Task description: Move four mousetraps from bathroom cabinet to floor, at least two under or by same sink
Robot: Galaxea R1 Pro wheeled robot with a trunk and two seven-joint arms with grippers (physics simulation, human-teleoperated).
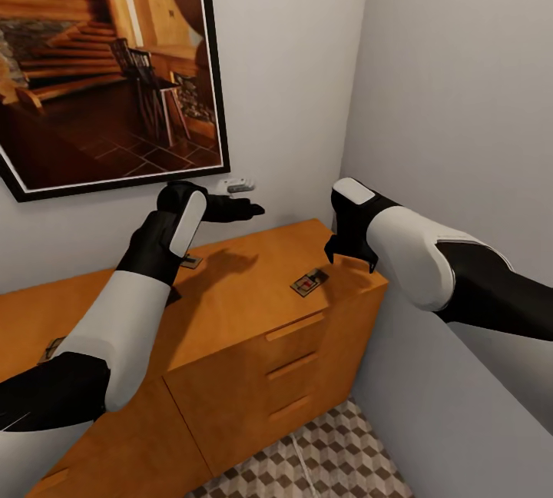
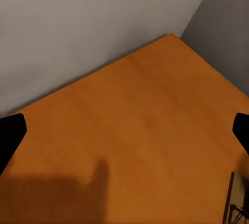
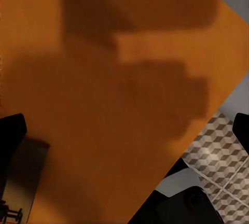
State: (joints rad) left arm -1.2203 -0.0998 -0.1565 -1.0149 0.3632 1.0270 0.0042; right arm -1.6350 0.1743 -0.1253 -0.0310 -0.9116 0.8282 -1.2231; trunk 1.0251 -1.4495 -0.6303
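Corner: two grey walls meet behind my cabinet (image 1: 230,313); a framed picture (image 1: 107,60) hangs above.
Cabinet: smooth orange-brown wood, flat top, three slim drawer handles; its right end stands near the side wall.
Floor (image 1: 338,459): cube-patterned tiles, narrow strip below.
Mousetraps: one (image 1: 309,281) near the front right edge; another (image 1: 190,260) under my left arm; a third (image 1: 51,348) far left.
Left gripper (image 1: 244,210): jaws apart, empty, above the top.
Right gripper (image 1: 351,257): jaws apart, empty, over the right end.
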